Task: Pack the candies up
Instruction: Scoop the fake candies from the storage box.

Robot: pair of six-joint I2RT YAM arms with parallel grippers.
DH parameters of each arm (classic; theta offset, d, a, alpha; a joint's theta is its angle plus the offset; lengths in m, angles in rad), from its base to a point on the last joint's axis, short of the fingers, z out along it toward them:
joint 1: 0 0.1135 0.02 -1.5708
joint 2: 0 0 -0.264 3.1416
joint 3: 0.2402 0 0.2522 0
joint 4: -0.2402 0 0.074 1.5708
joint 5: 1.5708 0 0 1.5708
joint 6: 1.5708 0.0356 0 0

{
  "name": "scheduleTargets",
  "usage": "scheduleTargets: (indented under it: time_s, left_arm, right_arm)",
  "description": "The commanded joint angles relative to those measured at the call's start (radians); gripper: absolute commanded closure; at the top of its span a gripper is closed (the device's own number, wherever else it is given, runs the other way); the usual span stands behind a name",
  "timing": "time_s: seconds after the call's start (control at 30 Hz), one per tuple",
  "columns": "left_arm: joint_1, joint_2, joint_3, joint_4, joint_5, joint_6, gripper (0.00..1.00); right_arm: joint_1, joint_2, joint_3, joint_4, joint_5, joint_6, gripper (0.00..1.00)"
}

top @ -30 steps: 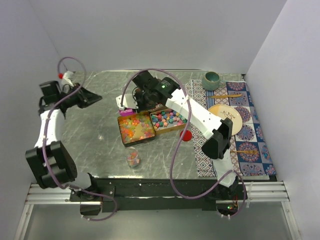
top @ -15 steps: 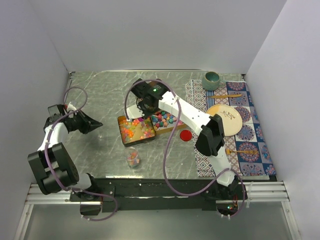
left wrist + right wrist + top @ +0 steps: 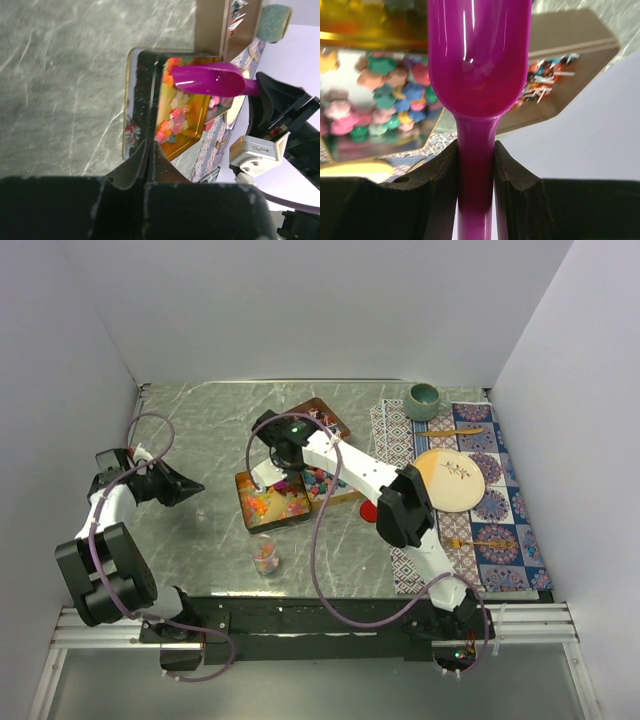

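Observation:
The candies lie in open trays. Orange-yellow-red jelly bits (image 3: 272, 504) fill the left gold tin and also show in the left wrist view (image 3: 177, 117). Pastel pieces (image 3: 385, 97) fill the tin beside it (image 3: 328, 480). Wrapped pieces (image 3: 546, 75) lie on a brown tray (image 3: 322, 417) behind. A small glass (image 3: 265, 554) holds some candies near the front. My right gripper (image 3: 476, 155) is shut on the handle of the purple scoop (image 3: 477, 50), whose bowl looks empty, above the jelly tin (image 3: 215, 80). My left gripper (image 3: 188, 486) is shut and empty, left of the tins.
A red round lid (image 3: 371, 510) lies right of the tins. A patterned mat (image 3: 500, 510) at the right carries a teal cup (image 3: 423, 398), a plate (image 3: 455, 480) and wooden cutlery. White walls enclose the table.
My right gripper has lowered and turned the scoop above the jelly tin, uncovering the brown tray. My left arm dropped nearer a second ago and has since stayed still.

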Motion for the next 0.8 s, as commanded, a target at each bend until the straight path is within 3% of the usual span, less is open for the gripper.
scheduleTargets:
  time_s: [0.0,0.5,0.77]
  left_arm:
    - [-0.017,0.022,-0.051,0.033,-0.007,-0.003,0.99]
    - [-0.091,0.056,-0.069,0.104,-0.005,-0.04,0.99]
    - [-0.092,0.041,-0.091,0.107,-0.015,-0.035,0.99]
  right_arm:
    - [0.019,0.021,0.026,0.002,0.012,-0.051,1.0]
    - [0.083,-0.092,-0.174,0.065,-0.053,-0.114,1.0]
    - [0.112,-0.046,-0.12,0.069,-0.099,-0.086,1.0]
